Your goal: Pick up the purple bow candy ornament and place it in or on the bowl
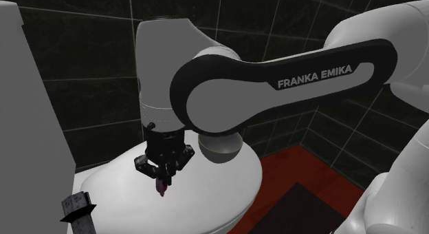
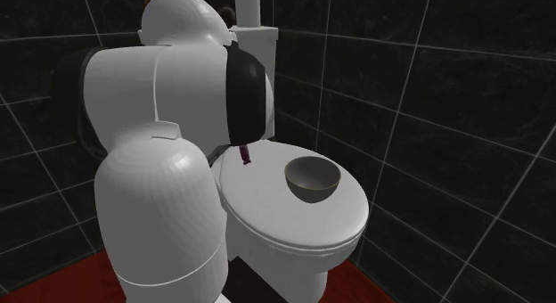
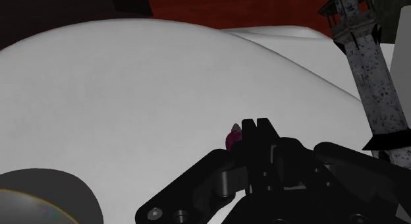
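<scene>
A: Where's the ornament (image 1: 162, 190)?
B: The gripper (image 1: 163, 176) has it pinched between its 2 fingers, low over the toilet lid (image 1: 227, 181).
A: Which way does it run?
B: Its long axis is close to upright, with the purple end pointing down.
A: And the bowl (image 2: 313, 179)?
B: It's on the same lid, to the second exterior view's right of the ornament and a little lower. I'd carry it sideways that way, then lower it.
</scene>
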`<control>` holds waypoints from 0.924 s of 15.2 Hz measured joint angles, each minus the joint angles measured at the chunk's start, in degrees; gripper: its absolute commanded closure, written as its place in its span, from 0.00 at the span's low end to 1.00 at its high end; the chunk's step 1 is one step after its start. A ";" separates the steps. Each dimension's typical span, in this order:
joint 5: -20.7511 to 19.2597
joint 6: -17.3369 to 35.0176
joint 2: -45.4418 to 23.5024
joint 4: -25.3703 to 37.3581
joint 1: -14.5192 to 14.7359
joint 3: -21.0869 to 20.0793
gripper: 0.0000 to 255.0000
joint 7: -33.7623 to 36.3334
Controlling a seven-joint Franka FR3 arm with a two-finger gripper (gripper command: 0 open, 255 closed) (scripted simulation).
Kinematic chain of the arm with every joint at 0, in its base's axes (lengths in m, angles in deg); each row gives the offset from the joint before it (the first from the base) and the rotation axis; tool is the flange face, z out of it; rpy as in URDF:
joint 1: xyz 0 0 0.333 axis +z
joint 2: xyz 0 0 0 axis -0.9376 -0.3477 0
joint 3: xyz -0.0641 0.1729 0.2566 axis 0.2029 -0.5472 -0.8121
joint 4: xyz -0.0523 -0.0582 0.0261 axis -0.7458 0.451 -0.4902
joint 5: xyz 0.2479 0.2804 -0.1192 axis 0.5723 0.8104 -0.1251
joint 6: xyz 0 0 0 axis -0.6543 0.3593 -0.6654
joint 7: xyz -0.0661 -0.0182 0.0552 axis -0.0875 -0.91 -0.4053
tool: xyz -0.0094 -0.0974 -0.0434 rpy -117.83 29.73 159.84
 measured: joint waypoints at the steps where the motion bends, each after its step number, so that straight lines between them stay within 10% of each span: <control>1: -0.03 -0.76 -0.06 0.80 0.06 -0.04 1.00 0.11; 2: 0.14 -1.41 0.19 1.27 0.01 -0.03 1.00 -0.01; 3: 0.14 -1.42 0.20 1.28 0.01 -0.03 0.00 -0.01; 14: -4.30 -7.95 -8.71 12.65 -1.89 3.00 0.00 -3.19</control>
